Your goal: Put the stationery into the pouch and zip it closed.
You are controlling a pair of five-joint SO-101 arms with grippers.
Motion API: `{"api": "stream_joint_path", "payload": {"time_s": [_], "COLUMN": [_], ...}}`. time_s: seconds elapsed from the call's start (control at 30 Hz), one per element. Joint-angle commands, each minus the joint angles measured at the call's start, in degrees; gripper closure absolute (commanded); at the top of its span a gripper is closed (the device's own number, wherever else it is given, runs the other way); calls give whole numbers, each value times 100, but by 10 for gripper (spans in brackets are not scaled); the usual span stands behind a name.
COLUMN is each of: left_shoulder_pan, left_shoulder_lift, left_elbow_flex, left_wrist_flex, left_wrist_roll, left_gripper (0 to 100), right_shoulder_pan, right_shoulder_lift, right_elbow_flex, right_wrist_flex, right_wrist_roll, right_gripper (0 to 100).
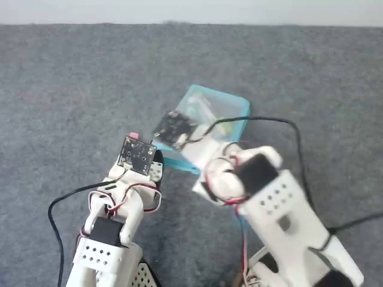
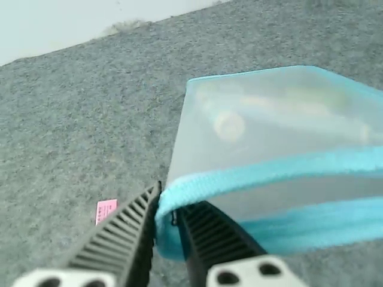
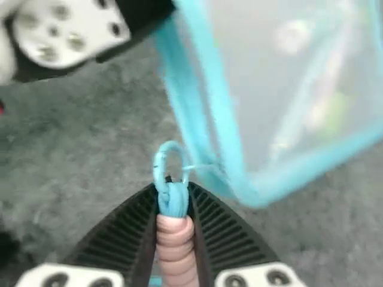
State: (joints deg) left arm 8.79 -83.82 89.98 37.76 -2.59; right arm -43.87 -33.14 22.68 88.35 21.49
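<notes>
Overhead, the pouch [image 1: 218, 107] is held up over the grey surface [image 1: 72, 78] at about 1 o'clock from centre, with one arm at either side of its near edge.

**Left pincer** [image 2: 167, 206]: clenched on the end of the teal zip band [image 2: 251, 176] at the pouch's 7 o'clock corner, so it serves as the anchor.

**Right pincer** [image 3: 173, 194]: clamped on the zip pull [image 3: 169, 164], a small teal loop, with a pinkish ribbed piece [image 3: 175, 239] lying between the jaws. What that piece is cannot be told, nor how far the zip is drawn.

**Contents:** pale stationery [image 2: 230, 125] shows through the translucent wall. A small pink slip [image 2: 106, 210] lies on the surface just beside the left pincer, outside the pouch.

**Handling:** the pouch looks light and soft. Its walls are thin, clear film that is likely slick and will buckle if pinched or pushed. The woven band appears to be the firmest and least slippery part, so it suits a grip at its end. The pull is the only sensible hold for closing. It is small and may slip, so tension should probably run along the band and against the anchored corner.
</notes>
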Motion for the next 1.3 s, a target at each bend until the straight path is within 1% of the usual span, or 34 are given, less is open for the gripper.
{"api": "stream_joint_path", "payload": {"time_s": [0.0, 0.07, 0.3, 0.4, 0.6, 0.67, 0.8, 0.87, 1.07, 1.17, 1.27], "left_shoulder_pan": [281, 387, 387, 378, 369, 369, 369, 369, 246, 246, 246], "left_shoulder_lift": [-44, -44, -44, -44, -44, -44, -44, -53, -53, -53, -53], "left_elbow_flex": [-268, -242, -215, -215, -224, -224, -224, -224, -233, -242, -251], "left_wrist_flex": [-114, -114, -114, -114, -123, -123, -123, -123, -132, -132, -123], "left_wrist_roll": [88, 88, 88, 88, 88, 88, 88, 88, 88, 88, 88], "left_gripper": [988, 988, 988, 988, 988, 988, 988, 988, 988, 988, 988], "right_shoulder_pan": [-497, -558, -541, -444, -40, -40, -48, -48, -13, 4, 321], "right_shoulder_lift": [207, 268, 330, 321, 312, 268, 251, 233, -673, -1059, -1253], "right_elbow_flex": [-413, -475, -475, -475, -475, -475, -519, -519, -475, -308, 211], "right_wrist_flex": [-189, -382, -1191, -1209, -848, -752, -690, -673, -646, -391, -453], "right_wrist_roll": [185, 202, 114, -97, -114, -123, -114, -88, -79, -70, -18], "right_gripper": [991, 991, 991, 991, 983, 937, 777, 726, 725, 725, 723]}}
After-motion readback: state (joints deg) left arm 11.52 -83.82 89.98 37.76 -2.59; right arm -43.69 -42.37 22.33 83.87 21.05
